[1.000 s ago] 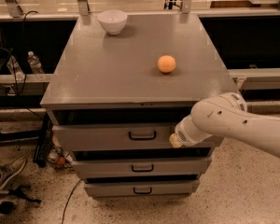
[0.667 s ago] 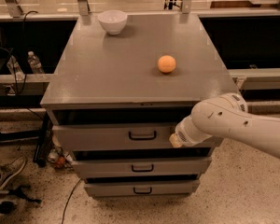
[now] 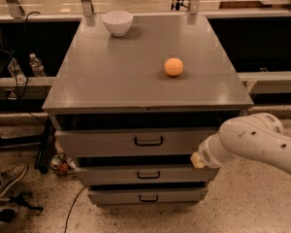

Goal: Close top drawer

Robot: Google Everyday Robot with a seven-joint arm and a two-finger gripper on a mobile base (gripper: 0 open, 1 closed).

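The top drawer (image 3: 102, 142) is the widest grey front under the cabinet top, with a black loop handle (image 3: 149, 141) at its centre. It stands pulled out a little, with a dark gap above its front. My gripper (image 3: 198, 159) is at the end of the white arm (image 3: 252, 142), which reaches in from the right. It is at the lower right corner of the top drawer's front, to the right of the handle. The gripper's tip shows to the left of the arm's wrist.
An orange ball (image 3: 173, 66) and a white bowl (image 3: 117, 22) sit on the grey cabinet top (image 3: 111, 76). Two shorter drawers (image 3: 149, 174) lie below the top one. Water bottles (image 3: 37, 64) stand on a ledge at the left; cables and a shoe (image 3: 7, 176) lie at the left on the floor.
The arm's end has shifted to the right and lower along the top drawer's front. The drawer's opening looks about the same.
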